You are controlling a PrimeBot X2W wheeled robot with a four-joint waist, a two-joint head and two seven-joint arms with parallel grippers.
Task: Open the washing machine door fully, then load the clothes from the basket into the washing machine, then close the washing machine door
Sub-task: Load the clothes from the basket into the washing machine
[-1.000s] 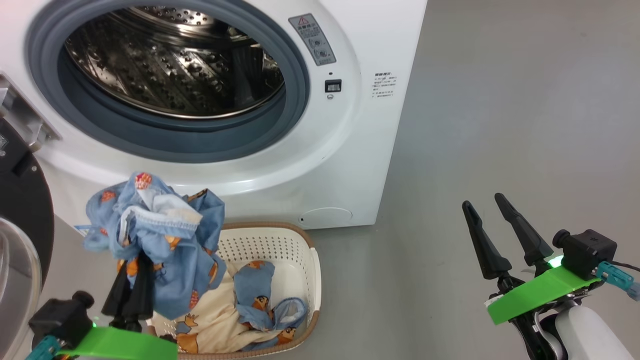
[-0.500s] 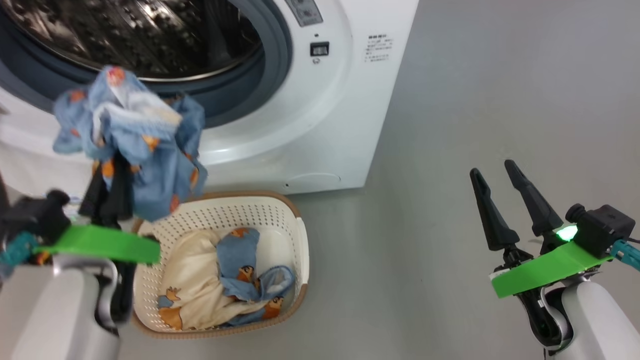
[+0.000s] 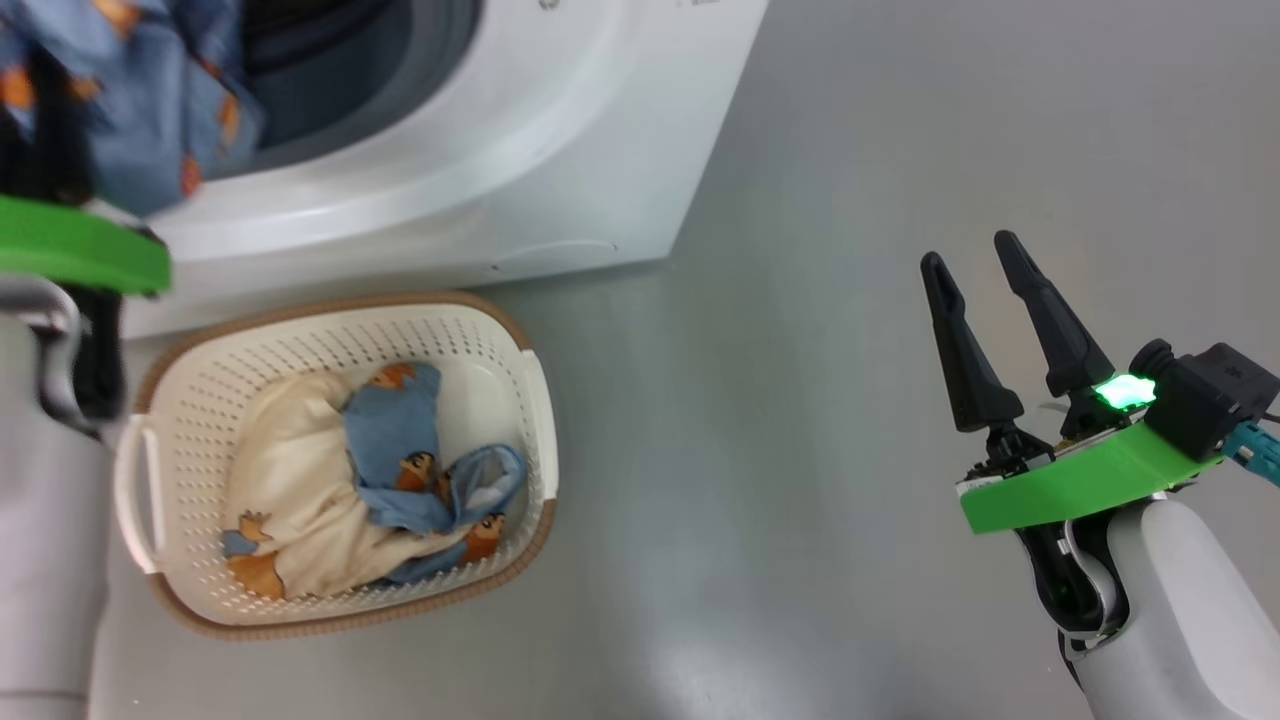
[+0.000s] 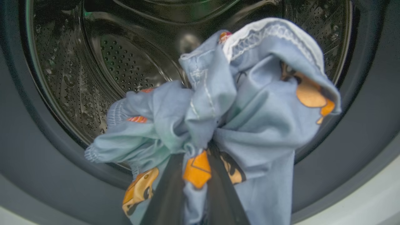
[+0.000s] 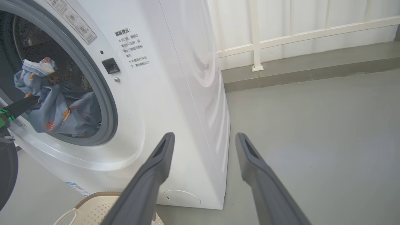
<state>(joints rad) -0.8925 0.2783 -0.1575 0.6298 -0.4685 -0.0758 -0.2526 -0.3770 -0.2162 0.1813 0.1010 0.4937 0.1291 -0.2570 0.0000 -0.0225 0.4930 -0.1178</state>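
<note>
The washing machine door (image 5: 7,178) is open, so that step is done. My left gripper (image 4: 197,162) is clamped on a blue printed garment (image 4: 250,125), which sits at the drum (image 4: 125,62) mouth just ahead of my fingers and is not yet released. Below that hand, the basket (image 3: 330,330) holds a cream cloth (image 3: 290,470) and another blue piece (image 3: 400,450). My right gripper (image 3: 968,251) hangs spread and empty over smooth grey floor (image 3: 800,400), with a white railing (image 5: 256,34) beyond.

Laundry corner, looks like a home utility room or balcony: white front-load washing machine (image 5: 187,93) on bare grey floor (image 3: 800,400), plastic basket (image 3: 300,350) of clothes (image 3: 400,470) in front, white railing-type frame (image 5: 254,34) along pale wall (image 5: 312,12)
</note>
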